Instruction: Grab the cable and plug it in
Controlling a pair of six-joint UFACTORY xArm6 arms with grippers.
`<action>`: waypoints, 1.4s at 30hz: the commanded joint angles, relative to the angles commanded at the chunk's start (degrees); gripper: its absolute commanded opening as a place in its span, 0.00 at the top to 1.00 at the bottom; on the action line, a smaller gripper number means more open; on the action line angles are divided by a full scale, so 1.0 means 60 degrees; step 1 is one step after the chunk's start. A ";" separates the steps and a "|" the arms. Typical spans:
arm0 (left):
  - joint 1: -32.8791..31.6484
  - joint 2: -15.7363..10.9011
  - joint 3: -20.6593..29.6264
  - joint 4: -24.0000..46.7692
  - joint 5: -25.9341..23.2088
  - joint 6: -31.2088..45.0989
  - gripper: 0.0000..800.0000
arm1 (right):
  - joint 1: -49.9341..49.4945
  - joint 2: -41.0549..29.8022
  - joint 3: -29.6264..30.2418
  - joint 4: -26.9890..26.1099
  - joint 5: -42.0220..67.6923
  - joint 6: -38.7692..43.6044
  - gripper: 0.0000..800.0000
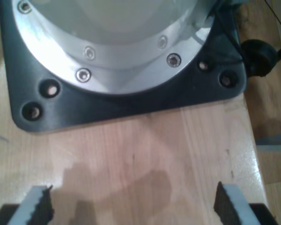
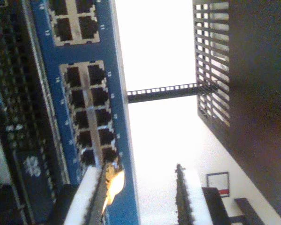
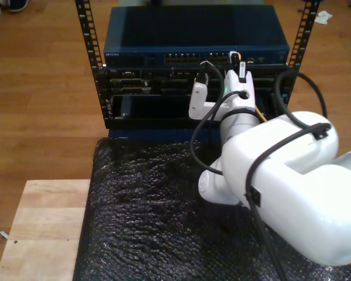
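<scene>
step: seat plug | cable (image 2: 110, 183) clamped in your second gripper (image 2: 139, 197), tip at switch (image 2: 86, 101) port row | keep plug square to port, push straight, slow | room: tight betw. rack rails (image 3: 89, 44) | first gripper (image 1: 133, 201) jaws apart, nothing held, over wood table (image 1: 145, 154) by arm base (image 1: 112, 51)

Brown wooden plank floor (image 3: 41, 88) surrounds a pale wooden surface (image 3: 41, 228); black bubble-textured sheeting (image 3: 140, 222) lies beside it.
</scene>
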 joint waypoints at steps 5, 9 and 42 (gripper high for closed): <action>0.0000 0.0000 0.0000 0.0000 0.0000 0.0000 0.00 | -0.0044 -0.1084 0.0747 -0.0073 0.0996 0.0000 0.48; 0.0000 0.0000 0.0000 0.0000 0.0000 0.0000 0.00 | -0.0161 -0.2022 0.1084 -0.0073 0.2300 -0.0015 0.46; 0.0000 0.0000 0.0000 0.0000 0.0000 0.0000 0.00 | -0.4821 -0.6198 0.1172 -0.0381 1.4022 -0.4337 0.02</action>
